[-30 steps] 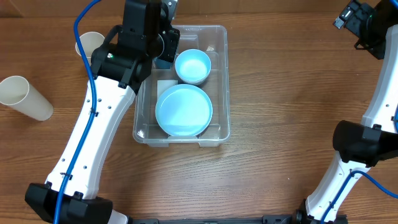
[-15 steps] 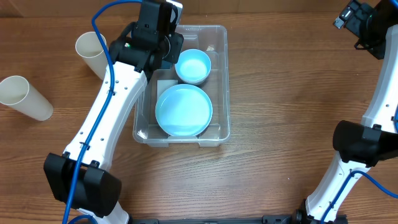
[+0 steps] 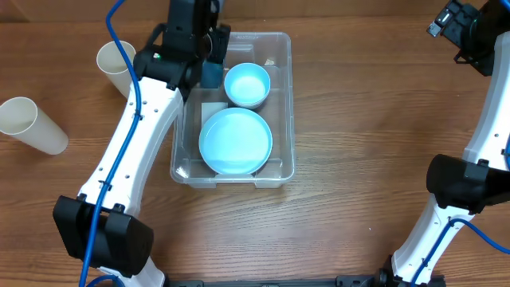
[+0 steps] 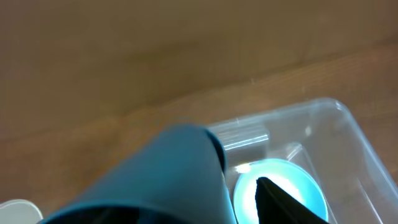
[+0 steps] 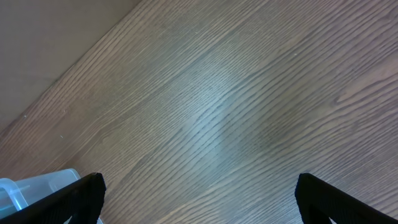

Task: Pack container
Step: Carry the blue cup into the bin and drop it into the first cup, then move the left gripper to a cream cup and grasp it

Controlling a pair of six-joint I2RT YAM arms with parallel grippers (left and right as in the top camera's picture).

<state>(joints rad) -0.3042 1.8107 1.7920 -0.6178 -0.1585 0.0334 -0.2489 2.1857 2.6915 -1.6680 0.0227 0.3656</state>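
Wood-grain table, brown, seen from overhead; 12 o'clock is the far edge, and the dial is centred on the container.

- Both arm bases sit at the near edge, left at 7 o'clock and right at 4 o'clock.
- Container: clear plastic bin with rounded corners at the middle of the table, long side running 6 to 12 o'clock.
- Inside it, near half: a wide light-blue plate lying flat. A white label shows on the bottom at the plate's 11 o'clock.
- Inside it, far half: a small light-blue bowl, upright, just beyond the plate.
- At the bowl's 9 o'clock, against the container's left wall: a dark teal cup.
- Left gripper is right over that cup. In the wrist view the cup fills the lower left of the frame, with one dark finger on its right over the bowl. The other finger is hidden. The gripper is opening, letting go of the cup.
- Outside the container: one cream cup lies on its side at 9 o'clock, well apart. A second cream cup at 10 o'clock shows its mouth to the camera, beside the left arm.
- Right gripper hangs far off at 2 o'clock, over bare wood. Its fingertips are spread wide with nothing between them.
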